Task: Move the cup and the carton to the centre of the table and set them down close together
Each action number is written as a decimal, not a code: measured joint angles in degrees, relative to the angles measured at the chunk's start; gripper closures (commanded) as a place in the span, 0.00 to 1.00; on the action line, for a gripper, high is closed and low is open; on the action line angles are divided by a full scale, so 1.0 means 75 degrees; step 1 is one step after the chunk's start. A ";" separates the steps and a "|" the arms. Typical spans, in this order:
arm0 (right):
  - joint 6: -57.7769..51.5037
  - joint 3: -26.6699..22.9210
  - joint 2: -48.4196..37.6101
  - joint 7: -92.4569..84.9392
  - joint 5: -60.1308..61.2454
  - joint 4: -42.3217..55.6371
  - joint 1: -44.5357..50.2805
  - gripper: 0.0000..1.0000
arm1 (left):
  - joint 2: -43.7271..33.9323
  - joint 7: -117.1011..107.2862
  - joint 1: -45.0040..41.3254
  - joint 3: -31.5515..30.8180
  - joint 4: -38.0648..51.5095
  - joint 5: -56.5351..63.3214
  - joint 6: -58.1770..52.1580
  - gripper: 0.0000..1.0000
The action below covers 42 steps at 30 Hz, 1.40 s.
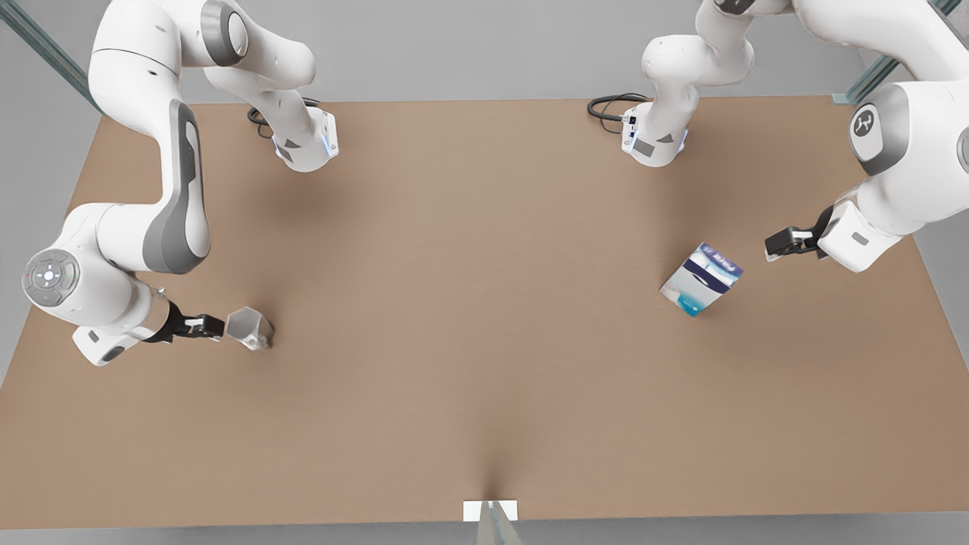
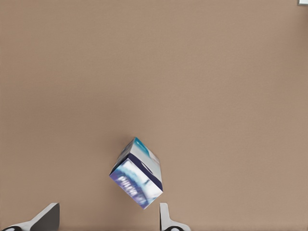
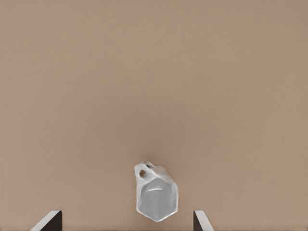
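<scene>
Two things: both are far from the middle of the table (image 1: pixel 484 318), one near each side, well apart.
Right gripper (image 1: pixel 216 327): at the front view's left, low over the table, pointing at the cup. In its wrist view the two fingertips (image 3: pixel 48 220) stand wide apart with the cup in front of the gap between them. It holds nothing.
Cup (image 1: pixel 250 328): just beside the right gripper's tips in the front view; I cannot tell if they touch. It seems to lie on its side, the small dark hole of one end turned away from the gripper in the wrist view, so its long axis runs about along the gripper's reach.
Table centre: nothing is placed there yet.
Carton (image 1: pixel 701 278): on the front view's right part of the table, tilted, resting on one edge or corner as far as I can judge. The long axis runs diagonally, the turquoise end toward the near edge, the dark blue band toward the left gripper.
Left gripper (image 1: pixel 787 244): near the carton but apart from it. Fingers (image 2: pixel 166 219) spread wide, nothing between them.
Progress: I judge it an early stage. No grasp is made; grasping, carrying and setting down together are all left.
</scene>
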 measured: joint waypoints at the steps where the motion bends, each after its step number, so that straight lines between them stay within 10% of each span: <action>1: -0.0030 0.0000 0.0069 -0.0045 0.0000 -0.0049 0.0002 0.00 | 0.0011 0.0000 0.0001 -0.0003 0.0000 0.0000 0.0000 0.00; 11: 0.3010 -0.0070 -0.0125 -0.1435 -0.0434 -0.3424 -0.0340 0.00 | 0.0115 -0.0012 0.0013 0.0000 0.0000 0.0014 0.0000 0.00; 37: 0.3110 -0.0094 0.0572 -0.1359 -0.0996 -0.3565 -0.0358 0.01 | 0.0258 -0.0012 0.0012 0.0000 -0.0047 0.0003 -0.0059 0.00; 39: 0.3110 -0.0094 0.0577 -0.1377 -0.0996 -0.3564 -0.0327 0.42 | 0.0258 -0.0012 0.0010 0.0000 -0.0047 0.0001 -0.0059 0.00; 42: 0.3110 -0.0082 0.0598 -0.1377 -0.0997 -0.3552 -0.0328 0.56 | 0.0270 -0.0012 0.0016 -0.0007 -0.0047 0.0000 -0.0059 0.00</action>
